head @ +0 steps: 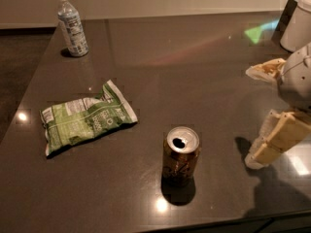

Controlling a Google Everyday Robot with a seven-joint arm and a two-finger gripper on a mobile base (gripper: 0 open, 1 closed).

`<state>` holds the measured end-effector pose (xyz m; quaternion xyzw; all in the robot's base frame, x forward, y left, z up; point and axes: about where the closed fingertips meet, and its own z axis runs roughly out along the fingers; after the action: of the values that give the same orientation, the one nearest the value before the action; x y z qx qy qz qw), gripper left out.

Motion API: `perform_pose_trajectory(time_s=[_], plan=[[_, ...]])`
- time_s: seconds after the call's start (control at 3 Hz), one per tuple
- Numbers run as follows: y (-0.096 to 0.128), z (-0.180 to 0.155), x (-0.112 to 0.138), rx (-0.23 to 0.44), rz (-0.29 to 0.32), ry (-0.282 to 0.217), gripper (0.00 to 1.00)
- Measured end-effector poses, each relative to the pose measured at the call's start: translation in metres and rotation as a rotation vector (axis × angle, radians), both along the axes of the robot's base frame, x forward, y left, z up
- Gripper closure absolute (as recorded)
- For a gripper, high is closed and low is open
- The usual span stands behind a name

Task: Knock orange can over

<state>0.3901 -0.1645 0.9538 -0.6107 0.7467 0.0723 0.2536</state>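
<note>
The orange can (181, 155) stands upright on the dark tabletop (194, 76), near the front edge. Its body is dark orange-brown and its silver top has an open tab hole. My gripper (257, 158) hangs to the right of the can, well above the table and pointing down and to the left. It is about one can-width away from the can and does not touch it. It holds nothing.
A green snack bag (83, 118) lies flat to the left of the can. A clear water bottle (71, 25) stands at the far left corner. A white object (296, 25) stands at the far right. The table's front edge runs just below the can.
</note>
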Motion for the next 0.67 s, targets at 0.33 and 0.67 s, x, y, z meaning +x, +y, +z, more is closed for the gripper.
perform_pose_trajectory(time_s=[0.33, 0.67], plan=[[0.03, -0.013, -0.009, 0.103, 0.006, -0.02, 0.0], [0.059, -0.023, -0.013, 0.187, 0.01, -0.027, 0.0]])
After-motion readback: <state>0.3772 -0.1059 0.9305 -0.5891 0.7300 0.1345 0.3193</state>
